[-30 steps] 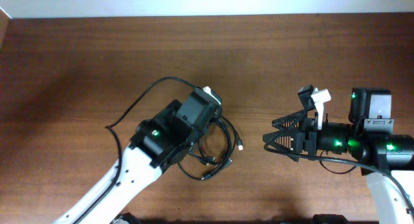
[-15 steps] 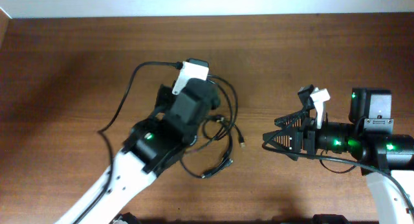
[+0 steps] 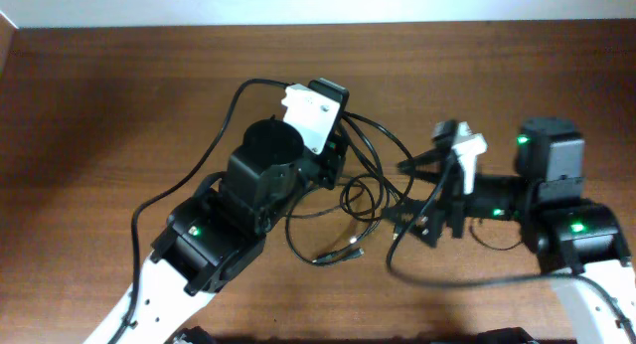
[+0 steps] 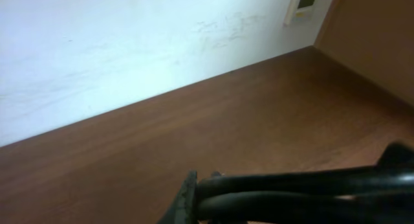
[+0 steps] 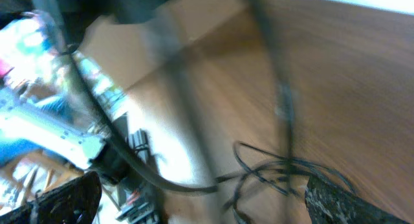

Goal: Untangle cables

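**A:** Overhead. Where's the tangle?

**B:** The cables (image 3: 350, 200) lie around the middle of the table (image 3: 89, 95), in loose overlapping loops. The plug ends (image 3: 338, 255) are on the near-edge side. The long cord arcing away toward the left edge is the left wrist camera's own cable.

**A:** Left gripper?

**B:** The left gripper (image 3: 328, 93) is at the far-left of the tangle, jaws closed. Strands converge on it, so I judge it has one pinched, as an anchor to pull against. The pinch itself is hidden beneath the gripper body.

**A:** And the right?

**B:** The right gripper (image 3: 396, 195) is just beside the loops on their right, jaws spread wide and pointed into them. It holds nothing. Reads as lining up for a second strand.

**A:** Left wrist view.

**B:** Some help. The held cord shows as dark bars running from its fingertips along the bottom. Beyond them there is bare wood and a pale wall (image 4: 97, 49), with no other cord visible. The camera faces the far edge, which suggests the wrist is tipped up, lifting rather than pressing down.

**A:** Right wrist view.

**B:** Blurred. Both fingertips (image 5: 65, 198) sit in the bottom corners, far apart, with nothing clamped. Thin loops lie on the wood ahead, not yet between the pads.

**A:** Risk?

**B:** Closing on two strands at once would likely tighten the knot. Better to single out one loop.
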